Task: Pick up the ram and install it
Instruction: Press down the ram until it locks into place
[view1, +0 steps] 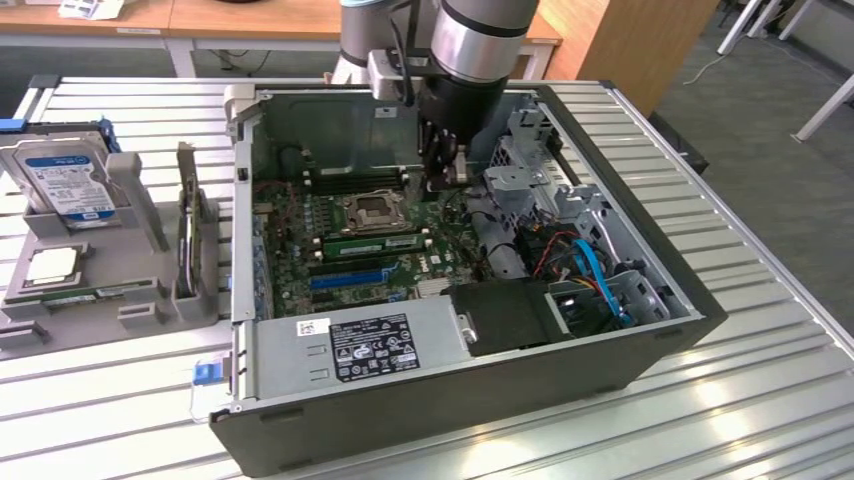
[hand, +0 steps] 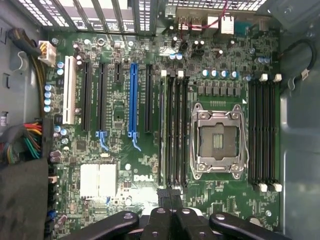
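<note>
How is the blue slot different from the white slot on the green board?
The blue slot has a clip at one end; the white slot shows none. The blue slot sits between black slots; the white slot sits at the edge of the green board, by the coloured wires. Both are long, narrow, empty and parallel.

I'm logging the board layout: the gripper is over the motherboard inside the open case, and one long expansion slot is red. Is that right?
Not quite. The wrist view shows that long slot is blue, not red. The gripper is over the motherboard inside the open case, as you said.
</note>
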